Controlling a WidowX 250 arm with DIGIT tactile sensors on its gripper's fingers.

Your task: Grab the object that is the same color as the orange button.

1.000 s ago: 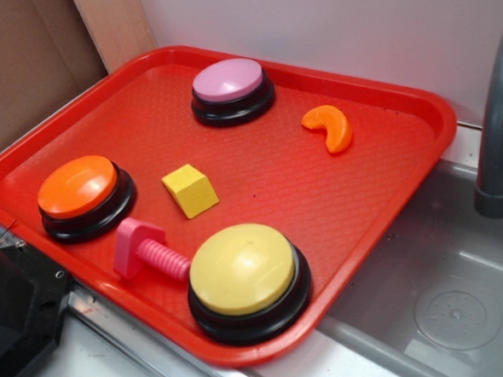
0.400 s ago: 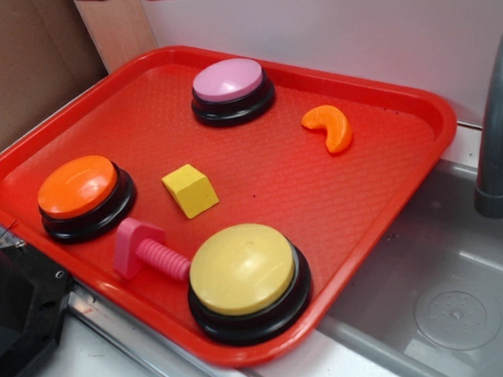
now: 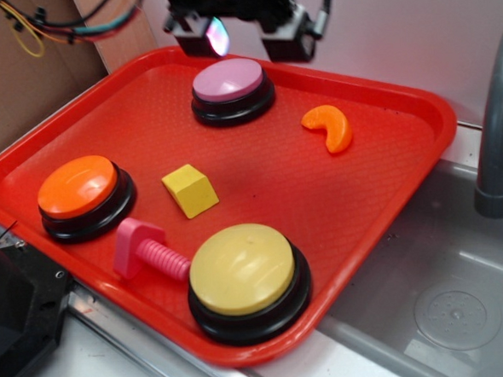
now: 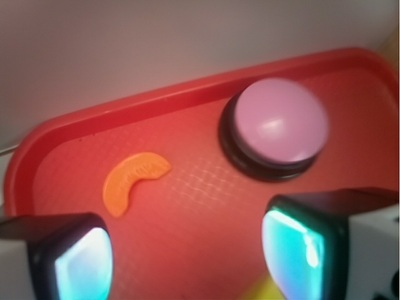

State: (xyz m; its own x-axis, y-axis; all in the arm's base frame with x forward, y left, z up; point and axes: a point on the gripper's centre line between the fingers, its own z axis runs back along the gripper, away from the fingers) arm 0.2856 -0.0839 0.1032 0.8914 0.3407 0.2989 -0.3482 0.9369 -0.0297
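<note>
Starting nearest me, I see the yellow button (image 3: pixel 248 278), pink bolt (image 3: pixel 148 251), orange button (image 3: pixel 79 188) and yellow block (image 3: pixel 190 190) crowding the red tray (image 3: pixel 388 189). The orange segment (image 3: pixel 330 126) lies alone near the far right rim. My gripper (image 3: pixel 244 33) hangs wide open above the pink button (image 3: pixel 231 85), so descending straight from here risks pressing that instead.

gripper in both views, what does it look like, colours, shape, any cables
The gripper has two blocky black fingers. In the wrist view each finger ends in a rounded-square pad glowing teal-cyan, with pale grey or white housing at the outer edges. In the exterior view the body above is black, one pad showing a pinkish-cyan sheen. Yellow, red, teal and black cables trail off to the side.
</note>
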